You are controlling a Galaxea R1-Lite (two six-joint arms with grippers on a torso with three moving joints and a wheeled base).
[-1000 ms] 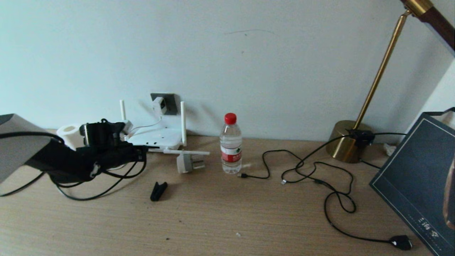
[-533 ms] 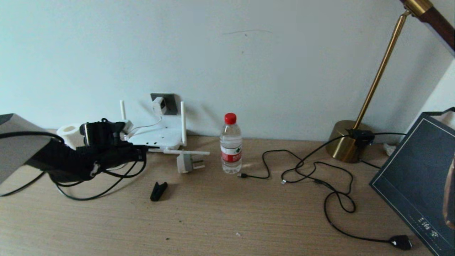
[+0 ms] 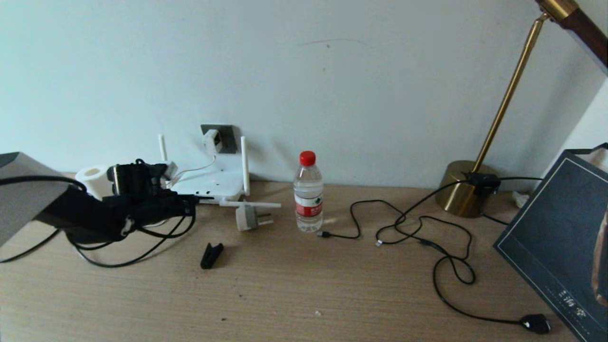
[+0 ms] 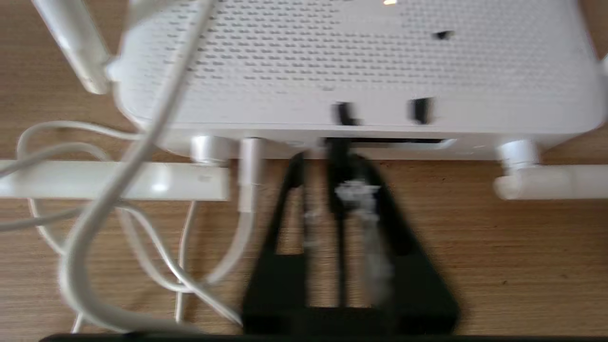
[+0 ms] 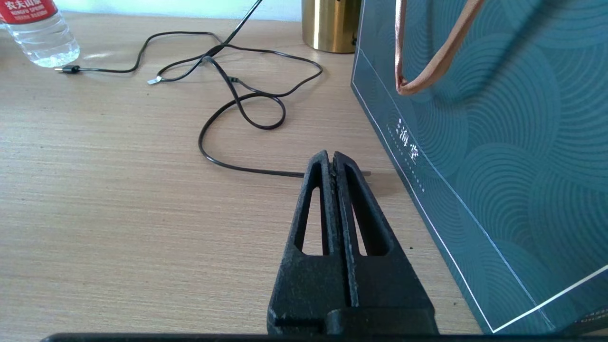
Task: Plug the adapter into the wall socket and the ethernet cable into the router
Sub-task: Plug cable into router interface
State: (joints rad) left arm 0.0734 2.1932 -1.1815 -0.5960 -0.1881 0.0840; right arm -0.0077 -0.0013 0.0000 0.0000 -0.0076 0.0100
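Router (image 3: 209, 183) sits on the wooden desk (image 3: 304, 285) against the pale wall (image 3: 332, 85), left pincer (image 4: 338, 159) parted slightly.

My head camera looks down across the desk (image 3: 304, 294) toward the wall. My left wrist camera sits close behind the router (image 4: 361, 61), my right low beside the gift bag (image 5: 498, 142), sharing the water bottle (image 3: 308, 192) with my head.
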